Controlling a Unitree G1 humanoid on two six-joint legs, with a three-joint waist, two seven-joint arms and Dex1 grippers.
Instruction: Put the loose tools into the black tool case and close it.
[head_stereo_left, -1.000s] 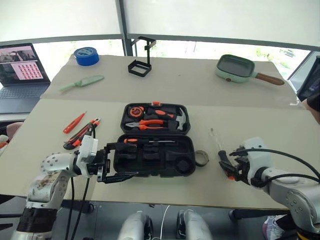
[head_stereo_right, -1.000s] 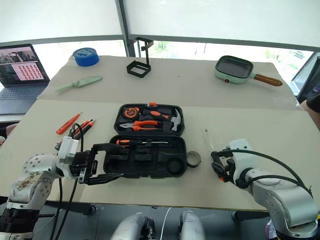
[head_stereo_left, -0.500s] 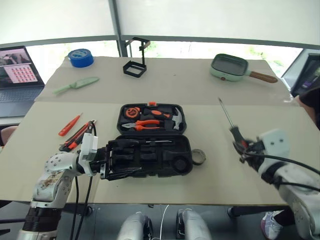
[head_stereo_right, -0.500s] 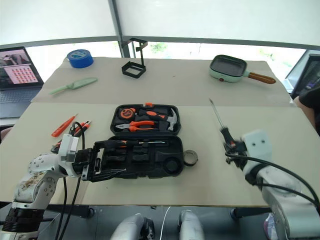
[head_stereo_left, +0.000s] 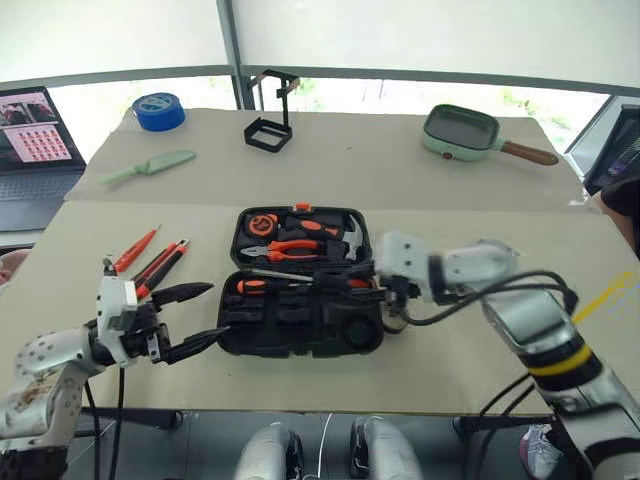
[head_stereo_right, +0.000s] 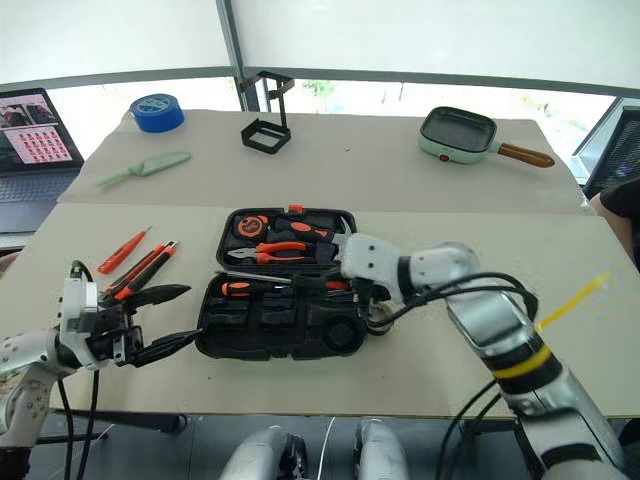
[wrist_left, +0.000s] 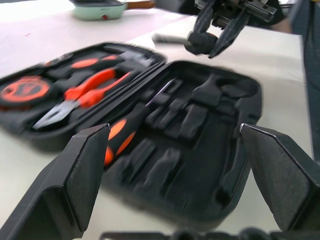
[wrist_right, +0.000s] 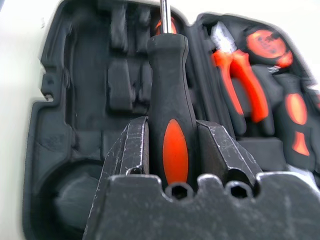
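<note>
The black tool case (head_stereo_left: 300, 325) lies open at the table's middle, pliers, hammer and tape measure in its far half. One black-and-orange screwdriver (head_stereo_left: 250, 286) rests in the near half. My right gripper (head_stereo_left: 385, 292) hangs over the case's right side, shut on a second black-and-orange screwdriver (wrist_right: 170, 135) whose shaft points left across the case. Open and holding nothing, my left gripper (head_stereo_left: 213, 311) is just left of the case. A slim orange screwdriver (head_stereo_left: 135, 250) and an orange-black utility knife (head_stereo_left: 160, 267) lie on the table at the left.
Along the far side stand a blue tape roll (head_stereo_left: 160, 110), a pale green knife (head_stereo_left: 150, 167), a black wire stand (head_stereo_left: 270, 125) and a green pan (head_stereo_left: 462, 133). A laptop (head_stereo_left: 35, 140) sits at the far left. A person is at the right edge.
My right gripper swung left from the table's right side to over the case, tipping its screwdriver from upright to lying leftward. My left gripper drew back left, off the case.
</note>
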